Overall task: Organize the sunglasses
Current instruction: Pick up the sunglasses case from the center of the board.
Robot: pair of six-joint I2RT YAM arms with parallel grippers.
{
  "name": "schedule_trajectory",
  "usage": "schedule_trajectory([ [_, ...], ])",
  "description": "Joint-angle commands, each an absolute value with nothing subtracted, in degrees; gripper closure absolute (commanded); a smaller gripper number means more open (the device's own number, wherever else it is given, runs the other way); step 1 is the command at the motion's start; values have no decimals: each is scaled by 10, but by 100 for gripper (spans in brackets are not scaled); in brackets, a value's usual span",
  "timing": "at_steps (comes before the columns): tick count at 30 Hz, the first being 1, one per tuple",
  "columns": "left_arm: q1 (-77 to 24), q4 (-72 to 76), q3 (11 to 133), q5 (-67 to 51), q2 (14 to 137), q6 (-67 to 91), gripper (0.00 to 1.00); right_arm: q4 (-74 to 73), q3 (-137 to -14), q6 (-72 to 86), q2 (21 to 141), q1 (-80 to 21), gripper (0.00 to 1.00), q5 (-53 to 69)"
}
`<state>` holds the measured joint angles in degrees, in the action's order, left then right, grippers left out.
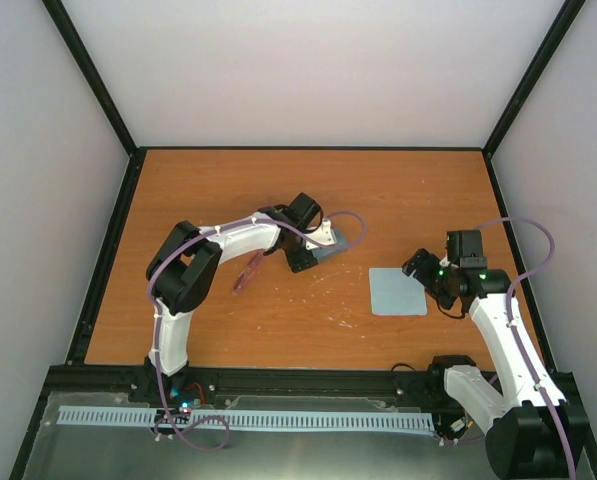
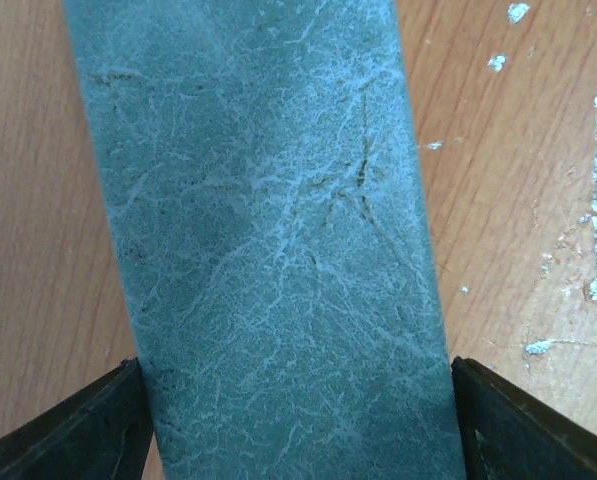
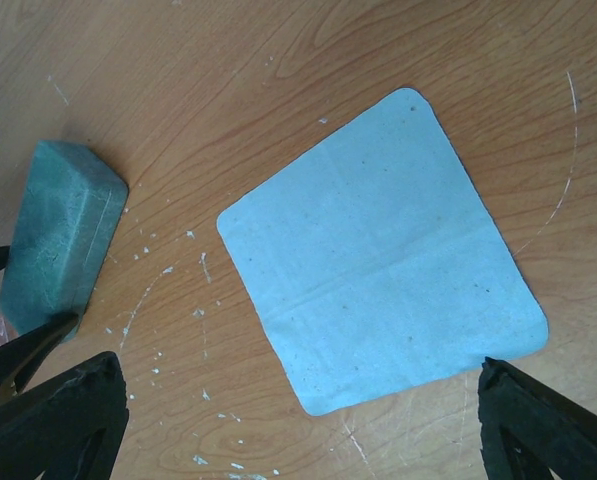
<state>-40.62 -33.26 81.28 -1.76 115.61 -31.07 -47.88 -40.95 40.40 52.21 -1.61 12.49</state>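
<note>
The sunglasses [image 1: 245,272] lie folded on the table [image 1: 308,180], a thin pink stick right beside the left arm. Nothing holds them. Their long side runs on a slant, from far and right to near and left as the top camera sees it.

The left pincer [image 2: 296,362] is not at the sunglasses. It is down over the case [image 1: 340,243], which lies just to the right of them. One finger stands on each long side of the case, so close that they look like they touch it (but I cannot tell if they squeeze it or just stand there). The case lies flat on the wood.

So from the left pincer the sunglasses are to its left and a bit nearer to the robot. The left arm is by far the nearer one.

The right pincer [image 3: 298,365] stands wide open and holds nothing. It hangs over the blue cloth [image 1: 397,292], which lies flat, to the right of the case and apart from it. This pincer is well apart from the sunglasses.

To pick up the sunglasses, I think a pincer should bite across the thin stick, not along it, so it must turn to fit the slant.
</note>
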Motion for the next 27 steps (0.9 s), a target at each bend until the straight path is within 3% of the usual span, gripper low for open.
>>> schedule_trajectory([
  [1,-409,-322,813,-11,1160,-322,25,-484,-406,413,512,-15,8,125],
  [6,-408,-335,839,-21,1156,-321,43,-486,-407,415,506,-15,9,122],
  [12,-404,-398,904,-123,1149,-297,50,-431,-388,394,481,-15,6,170],
  [19,-376,-499,1011,-432,1128,-247,57,-166,-300,437,351,-15,0,319],
  [27,-337,-483,1080,-811,1134,-141,60,-27,-293,488,305,-15,4,403],
])
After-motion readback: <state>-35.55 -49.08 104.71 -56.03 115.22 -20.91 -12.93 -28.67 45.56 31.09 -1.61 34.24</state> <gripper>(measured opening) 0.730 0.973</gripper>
